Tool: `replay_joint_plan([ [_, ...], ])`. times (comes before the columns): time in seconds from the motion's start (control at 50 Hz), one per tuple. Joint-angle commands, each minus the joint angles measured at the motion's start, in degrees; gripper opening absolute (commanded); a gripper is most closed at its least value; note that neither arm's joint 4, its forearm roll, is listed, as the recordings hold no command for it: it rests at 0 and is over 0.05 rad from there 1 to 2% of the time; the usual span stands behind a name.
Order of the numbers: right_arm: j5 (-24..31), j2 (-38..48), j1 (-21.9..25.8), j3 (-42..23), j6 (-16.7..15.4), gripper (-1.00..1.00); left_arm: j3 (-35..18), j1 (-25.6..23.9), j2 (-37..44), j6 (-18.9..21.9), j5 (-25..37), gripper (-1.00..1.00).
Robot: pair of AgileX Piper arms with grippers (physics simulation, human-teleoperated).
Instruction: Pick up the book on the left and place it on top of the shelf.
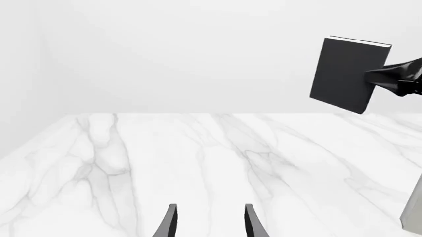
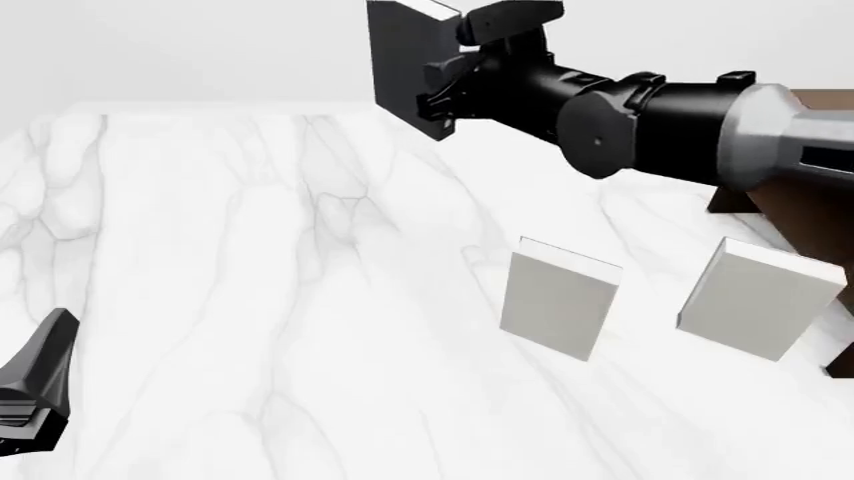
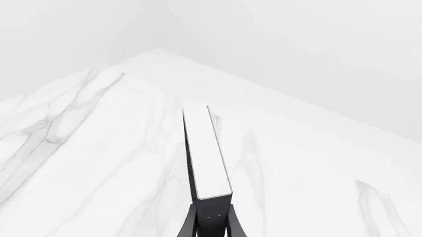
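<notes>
The dark charcoal book (image 2: 404, 65) with a white page edge hangs high above the table, upright, held by my right gripper (image 2: 454, 75), which is shut on its spine side. The right wrist view looks along the book's white page edge (image 3: 206, 153) with the fingers (image 3: 191, 224) clamped on either side. In the left wrist view the book (image 1: 346, 74) hangs in the air with the right gripper (image 1: 379, 79) on it. My left gripper (image 1: 209, 222) stays low over the marble table, open and holding nothing. Only a dark brown part of the shelf (image 2: 801, 205) shows at the right edge.
Two pale grey-white books (image 2: 558, 297) (image 2: 758, 298) stand upright on the white marble table (image 2: 240, 260) right of centre, in front of the shelf. The left arm's body (image 2: 34, 390) sits at the near left corner.
</notes>
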Motion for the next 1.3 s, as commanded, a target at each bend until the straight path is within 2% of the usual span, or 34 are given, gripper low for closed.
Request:
replay_joint_plan([
  [0.02,0.23,-9.69,-0.58,6.16,-0.06,-1.00,0.00,0.00,0.00,0.00,0.00,1.00],
  [0.16,0.23,-9.69,-0.58,6.16,-0.06,-1.00,0.00,0.00,0.00,0.00,0.00,1.00],
  [0.18,0.85,-13.97,-2.38,9.53,-2.47,-1.00,0.00,0.00,0.00,0.00,0.00,1.00],
  [0.24,1.54,-15.90,-3.17,10.38,-4.10,-1.00,0.00,0.00,0.00,0.00,0.00,1.00],
  [0.7,7.94,-25.91,-8.17,12.73,-6.34,-1.00,0.00,0.00,0.00,0.00,0.00,1.00],
  [0.96,11.21,-32.28,-12.97,15.74,-7.85,-1.00,0.00,0.00,0.00,0.00,0.00,1.00],
  [1.3,14.96,-38.03,-19.58,15.83,-10.71,-1.00,0.00,0.00,0.00,0.00,0.00,1.00],
])
